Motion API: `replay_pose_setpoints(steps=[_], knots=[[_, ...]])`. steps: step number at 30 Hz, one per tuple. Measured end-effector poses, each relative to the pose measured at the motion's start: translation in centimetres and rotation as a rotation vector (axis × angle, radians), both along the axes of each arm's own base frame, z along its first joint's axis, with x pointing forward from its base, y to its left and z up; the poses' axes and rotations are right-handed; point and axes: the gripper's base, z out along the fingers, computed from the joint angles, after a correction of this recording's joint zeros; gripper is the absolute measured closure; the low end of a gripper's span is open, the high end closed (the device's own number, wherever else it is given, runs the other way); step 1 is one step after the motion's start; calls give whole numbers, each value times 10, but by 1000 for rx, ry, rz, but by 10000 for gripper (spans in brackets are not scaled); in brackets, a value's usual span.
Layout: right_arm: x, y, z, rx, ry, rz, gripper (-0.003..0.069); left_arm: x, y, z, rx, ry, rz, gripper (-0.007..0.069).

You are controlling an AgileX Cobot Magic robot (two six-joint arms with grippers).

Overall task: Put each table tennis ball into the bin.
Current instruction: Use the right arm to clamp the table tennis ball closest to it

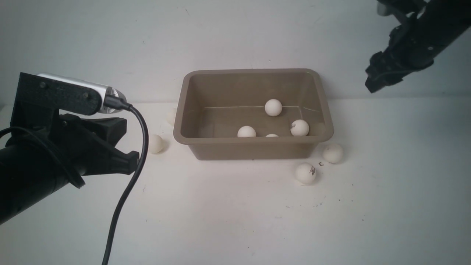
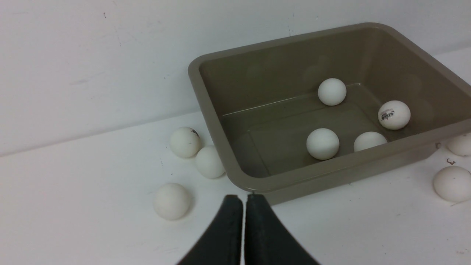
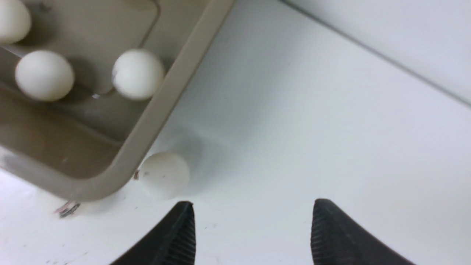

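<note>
The taupe-brown bin (image 1: 179, 121) stands at the table's middle, with several off-white balls inside, such as one near the back (image 1: 273, 107) and a marked one (image 1: 299, 127). Three balls lie left of the bin; the left wrist view shows all three. Two balls lie at the bin's front right: one (image 1: 333, 153) and a marked one (image 1: 305, 173). My left gripper (image 1: 130, 162) is shut and empty, left of the bin, its tips (image 2: 243, 198) high above the table. My right gripper (image 1: 371, 82) is open and empty, raised right of the bin (image 3: 165, 95).
A white wall rises just behind the bin. A black cable (image 1: 128, 184) hangs from the left wrist camera toward the table's front edge. The table top (image 1: 235, 221) is white with small dark specks.
</note>
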Motion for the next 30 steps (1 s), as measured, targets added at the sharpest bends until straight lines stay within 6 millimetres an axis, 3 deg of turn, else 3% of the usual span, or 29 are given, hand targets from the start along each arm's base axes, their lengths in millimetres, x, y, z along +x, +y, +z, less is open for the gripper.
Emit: replay_pose_setpoints(steps=[6, 9, 11, 14, 24, 30], knots=[[-11, -13, -30, 112, 91, 113, 266, 0, 2, 0, 8, 0, 19, 629], [-16, -13, -47, 118, 111, 173, 266, 1, 2, 0, 10, 0, 23, 629], [-23, -10, -69, 135, 124, 245, 264, 1, 2, 0, 10, 0, 24, 629], [-25, -8, -80, 145, 104, 277, 265, 1, 2, 0, 10, 0, 24, 629], [-20, -6, -90, 123, -14, 359, 265, 1, 2, 0, 10, 1, 24, 629], [-17, -1, -106, 95, -8, 456, 265, 1, 2, 0, 10, 1, 24, 629]])
